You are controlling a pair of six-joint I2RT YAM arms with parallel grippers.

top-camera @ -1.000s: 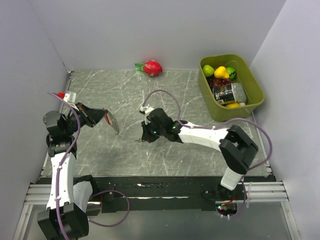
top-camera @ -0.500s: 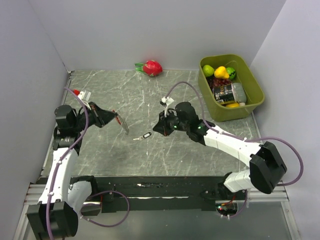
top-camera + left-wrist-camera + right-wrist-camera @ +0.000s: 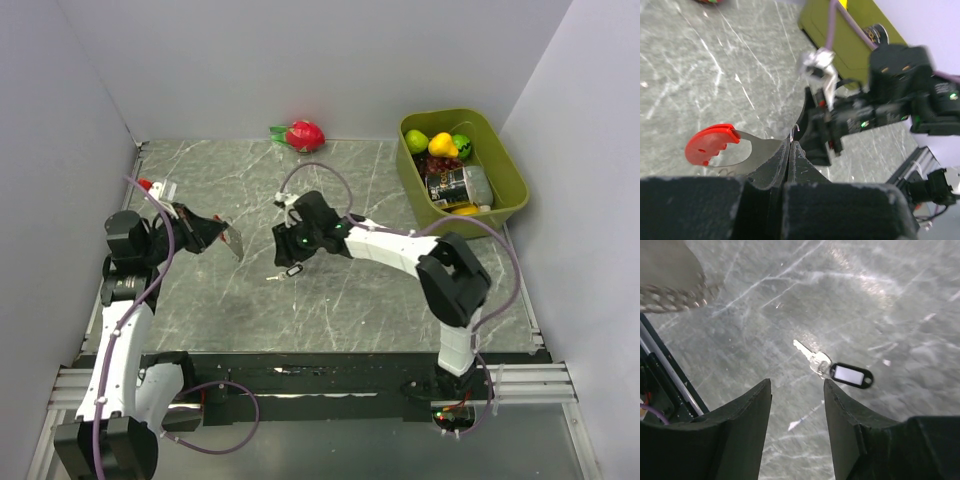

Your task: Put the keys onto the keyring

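The keys (image 3: 832,369) are one silvery key with a black tag bearing a white label. It lies flat on the marble table (image 3: 400,300), also visible from above (image 3: 287,272). My right gripper (image 3: 797,383) hovers open just above it, the key lying a little beyond its fingertips; from above the gripper (image 3: 287,254) points down-left. My left gripper (image 3: 790,146) is shut on the keyring (image 3: 747,150), a silvery crescent with a red end (image 3: 708,145). The top view shows that gripper (image 3: 212,233) left of the key, holding the keyring (image 3: 232,243) off the table.
An olive bin (image 3: 512,195) with fruit and a can stands at the back right. A red dragon fruit (image 3: 303,135) lies by the back wall. A silvery chain (image 3: 670,296) shows at the right wrist view's upper left. Walls close in left, back and right.
My right gripper has gone from shut to open. It pulled away to the right, leaving the key on the table, then came back over it. The left gripper shifted slightly with the keyring.
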